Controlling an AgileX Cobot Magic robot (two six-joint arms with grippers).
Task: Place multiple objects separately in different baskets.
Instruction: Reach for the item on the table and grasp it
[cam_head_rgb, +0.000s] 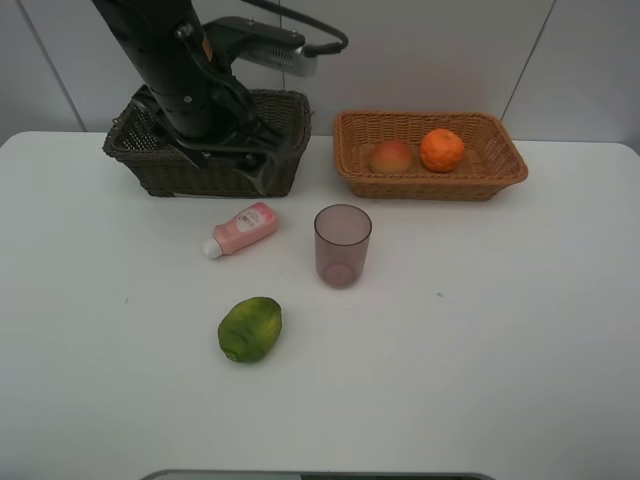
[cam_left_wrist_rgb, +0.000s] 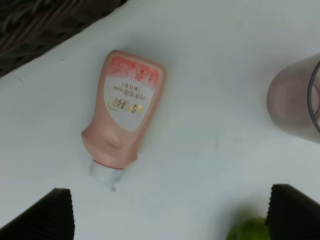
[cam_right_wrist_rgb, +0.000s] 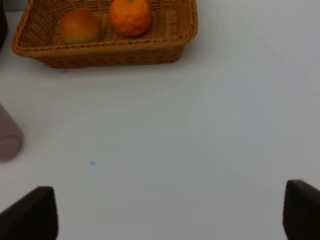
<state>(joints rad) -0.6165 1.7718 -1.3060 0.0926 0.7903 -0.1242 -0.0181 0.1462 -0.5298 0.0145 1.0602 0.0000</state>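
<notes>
- Left pincer (cam_left_wrist_rgb: 167, 215) hovers with its jaws wide and empty.
- Pink plastic tube with white cap (cam_left_wrist_rgb: 124, 112) lies on the white surface (cam_head_rgb: 480, 330) at its 6 o'clock, untouched.
- Right pincer (cam_right_wrist_rgb: 166, 215) is wide and empty.

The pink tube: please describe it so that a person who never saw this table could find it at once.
On the white table, find the dark brown basket at the back left. In front of it lies the pink tube, on its side, beside the upright purple cup. It alone is pink with a white cap; the green fruit nearer the front is round.
</notes>
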